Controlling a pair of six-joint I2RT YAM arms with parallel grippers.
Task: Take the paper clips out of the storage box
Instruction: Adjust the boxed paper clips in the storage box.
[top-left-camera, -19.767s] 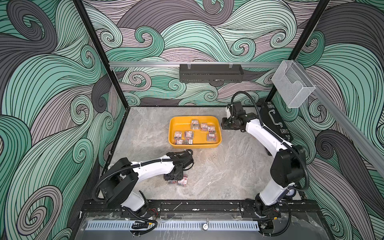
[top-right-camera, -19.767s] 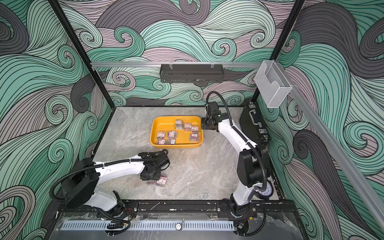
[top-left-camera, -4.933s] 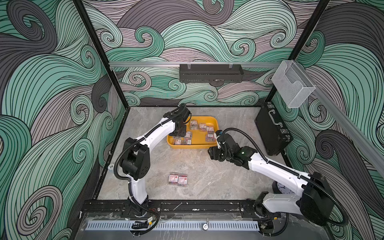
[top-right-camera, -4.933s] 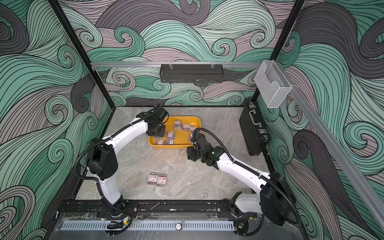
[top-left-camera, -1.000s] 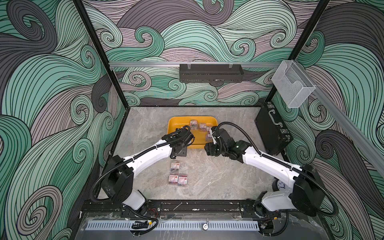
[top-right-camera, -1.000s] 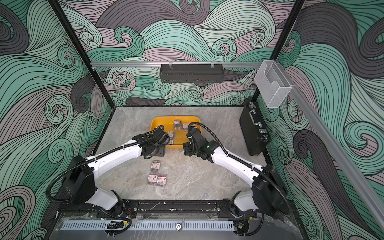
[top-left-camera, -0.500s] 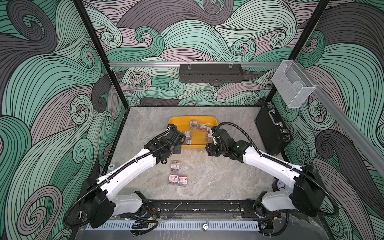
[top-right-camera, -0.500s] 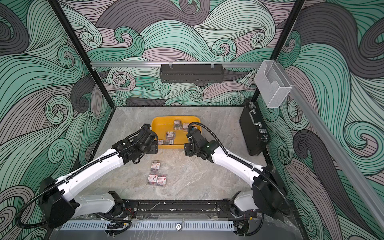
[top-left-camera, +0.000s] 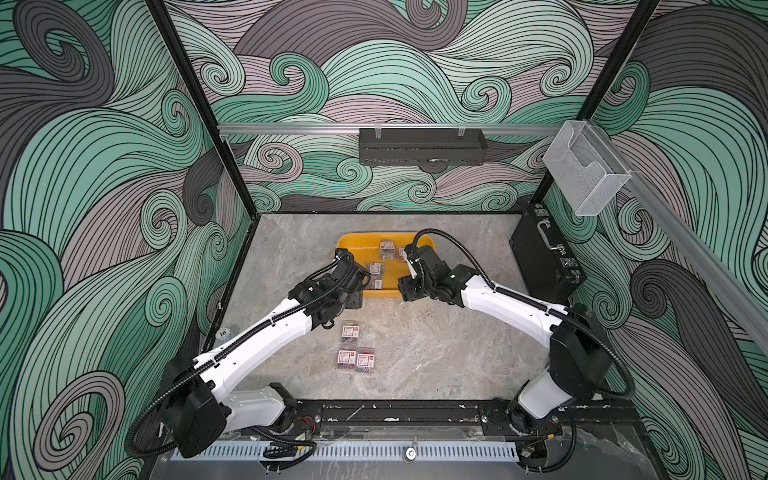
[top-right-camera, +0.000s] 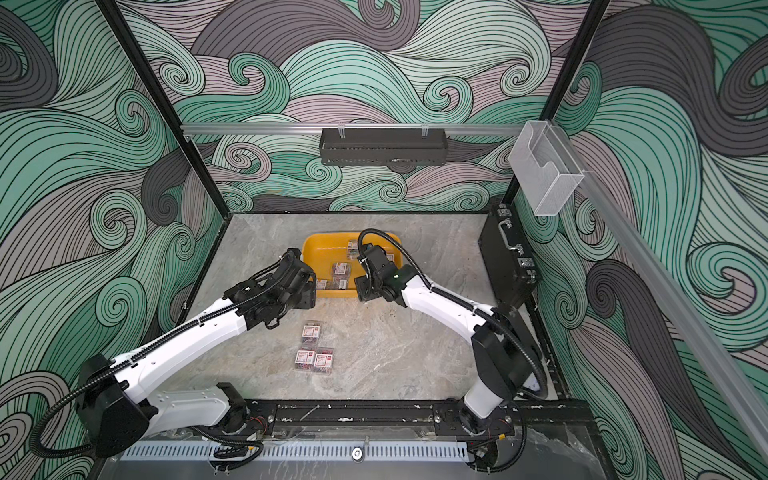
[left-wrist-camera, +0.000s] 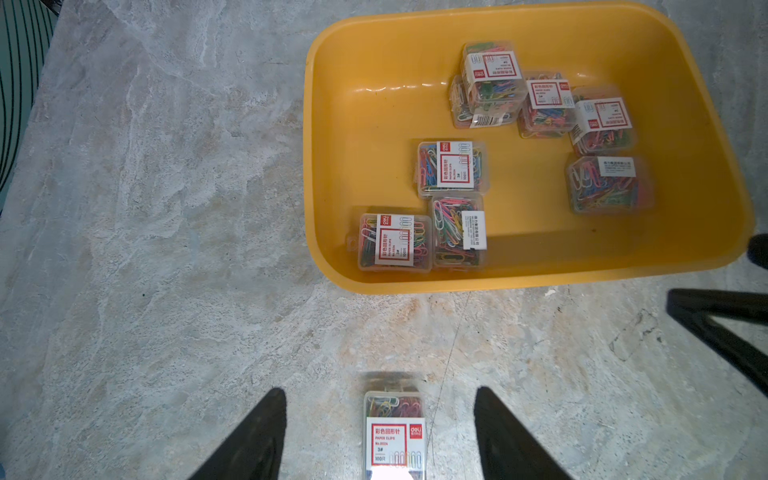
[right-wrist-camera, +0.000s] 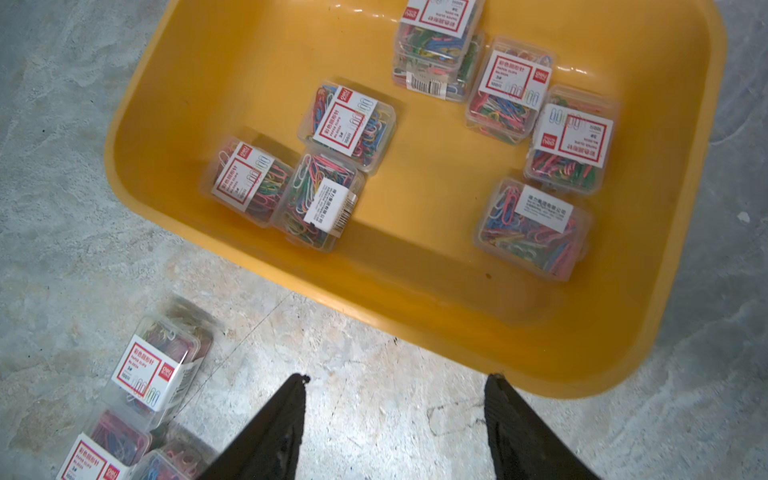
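The storage box (top-left-camera: 357, 242) (top-right-camera: 320, 245) is a yellow tray holding several clear boxes of paper clips (left-wrist-camera: 452, 168) (right-wrist-camera: 351, 124). Three more boxes of paper clips (top-left-camera: 350, 332) (top-right-camera: 311, 331) lie on the table in front of it. My left gripper (top-left-camera: 355, 297) (left-wrist-camera: 380, 390) hangs open just off the tray's front left corner. In the left wrist view one table box (left-wrist-camera: 395, 436) shows between its fingers, lying free on the table. My right gripper (top-left-camera: 405, 289) (right-wrist-camera: 399, 376) is open and empty over bare table at the tray's front edge (right-wrist-camera: 540, 374).
A black briefcase (top-left-camera: 544, 257) stands against the right wall. A clear bin (top-left-camera: 586, 170) hangs on the right rail and a black shelf (top-left-camera: 422, 145) on the back wall. The table boxes (right-wrist-camera: 158, 365) sit in front of my left gripper.
My left arm has lifted toward the tray and its elbow has swung toward the front, leaving the third box on the table. The right gripper has moved to the tray's front edge.
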